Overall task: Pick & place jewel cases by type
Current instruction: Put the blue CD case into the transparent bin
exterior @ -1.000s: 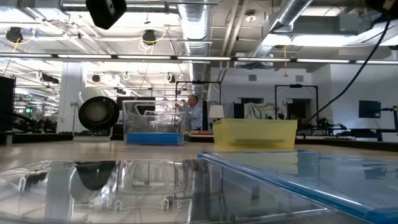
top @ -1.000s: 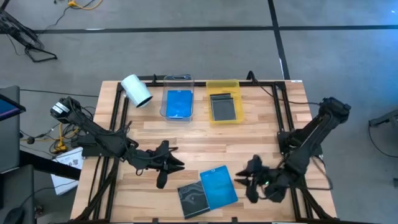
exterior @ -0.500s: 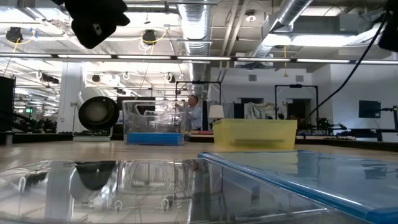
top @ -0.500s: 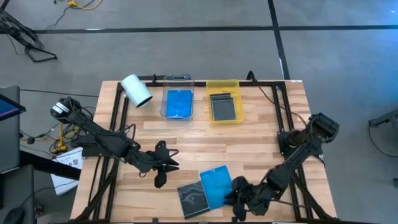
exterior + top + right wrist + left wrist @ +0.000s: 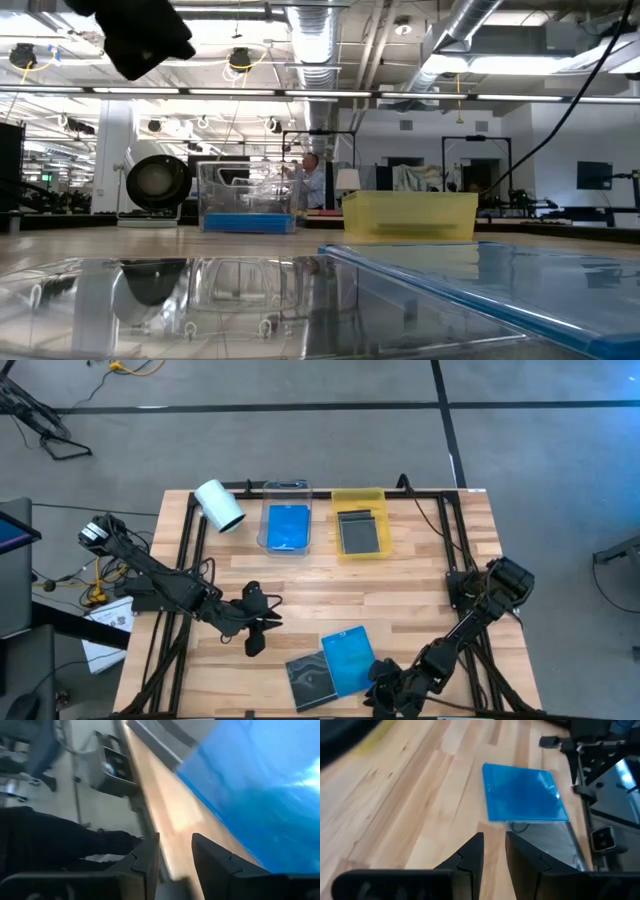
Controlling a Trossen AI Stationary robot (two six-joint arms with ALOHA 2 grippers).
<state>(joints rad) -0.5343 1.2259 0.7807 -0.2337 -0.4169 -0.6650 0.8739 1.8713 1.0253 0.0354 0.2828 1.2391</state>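
Flat, translucent blue jewel case [image 5: 349, 660]; dark case [image 5: 309, 681] touching.

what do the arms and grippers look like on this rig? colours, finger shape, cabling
Both arms are dark, near-black, jointed links with black cables trailing along them. The left gripper has two black fingers tapering to narrow angular tips; the right gripper has the same black, wedge-shaped fingers. No markings are visible on either. The left arm's base end carries a pale, round fitting.

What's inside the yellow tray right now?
The yellow tray holds a dark grey jewel case lying flat. Whether more cases lie beneath it cannot be seen; the top one covers them.
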